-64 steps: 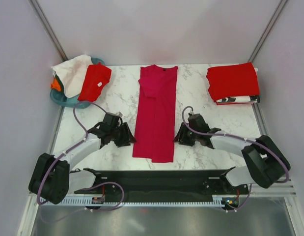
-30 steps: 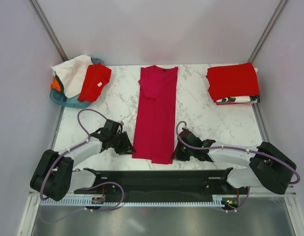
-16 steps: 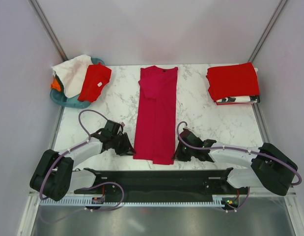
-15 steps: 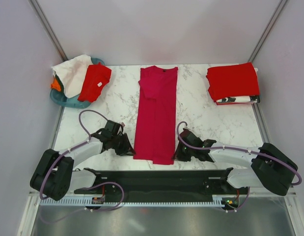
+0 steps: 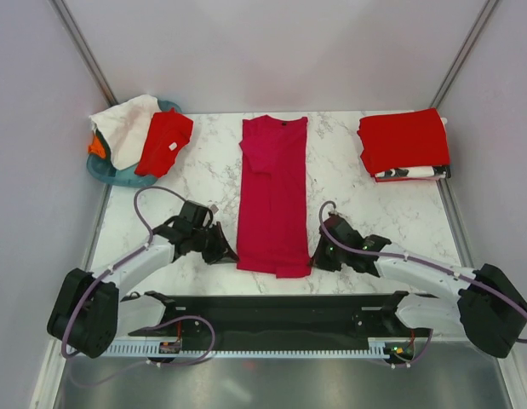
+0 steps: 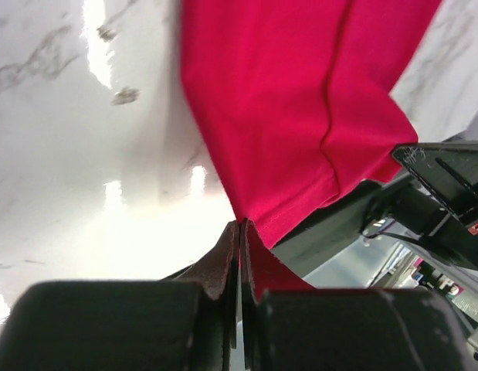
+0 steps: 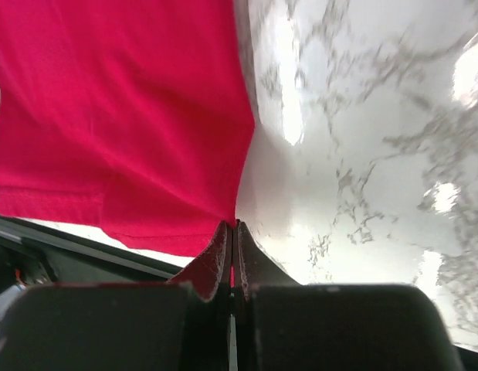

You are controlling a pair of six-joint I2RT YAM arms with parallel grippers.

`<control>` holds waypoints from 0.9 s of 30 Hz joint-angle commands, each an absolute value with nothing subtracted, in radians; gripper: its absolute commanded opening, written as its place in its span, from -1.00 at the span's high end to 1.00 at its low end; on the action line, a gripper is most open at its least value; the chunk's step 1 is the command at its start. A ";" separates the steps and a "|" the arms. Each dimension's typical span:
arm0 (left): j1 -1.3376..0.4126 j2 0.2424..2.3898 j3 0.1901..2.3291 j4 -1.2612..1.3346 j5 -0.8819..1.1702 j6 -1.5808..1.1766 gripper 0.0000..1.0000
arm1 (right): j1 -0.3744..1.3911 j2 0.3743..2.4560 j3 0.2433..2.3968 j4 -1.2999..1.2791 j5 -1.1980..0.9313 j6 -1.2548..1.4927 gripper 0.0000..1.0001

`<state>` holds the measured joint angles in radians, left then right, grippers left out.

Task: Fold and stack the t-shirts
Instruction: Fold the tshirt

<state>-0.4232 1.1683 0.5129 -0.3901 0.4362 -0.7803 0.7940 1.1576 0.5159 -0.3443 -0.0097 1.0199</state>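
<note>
A crimson-magenta t-shirt (image 5: 274, 192) lies folded into a long strip down the middle of the marble table, collar at the far end. My left gripper (image 5: 232, 254) is shut on its near-left hem corner, and the left wrist view shows the cloth (image 6: 300, 116) pinched at the tips of the gripper (image 6: 240, 226). At the near-right corner my right gripper (image 5: 317, 255) is shut too, with the red fabric (image 7: 123, 116) caught between the tips of the gripper (image 7: 234, 225). The near hem is slightly raised off the table.
A folded bright red shirt (image 5: 403, 139) tops a black-and-white one (image 5: 409, 172) at the back right. The teal basket (image 5: 107, 173) at the back left holds white (image 5: 123, 123), red (image 5: 165, 141) and orange (image 5: 95, 146) shirts. The black base rail (image 5: 272, 311) runs along the near edge.
The left gripper has closed on the hem corner. Both grippers have drawn the near hem a little away from the table's front edge, and the right arm has stretched out flatter.
</note>
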 commanded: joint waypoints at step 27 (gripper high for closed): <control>-0.235 1.770 1.173 -0.153 0.388 -0.942 0.95 | 0.393 1.854 1.360 -0.371 -0.098 0.704 1.00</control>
<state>-0.2481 1.7218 1.1049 -0.2115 0.4118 -0.8989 0.4095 1.8130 1.2850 -0.3931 -0.0727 0.7174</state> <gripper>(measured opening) 0.029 0.010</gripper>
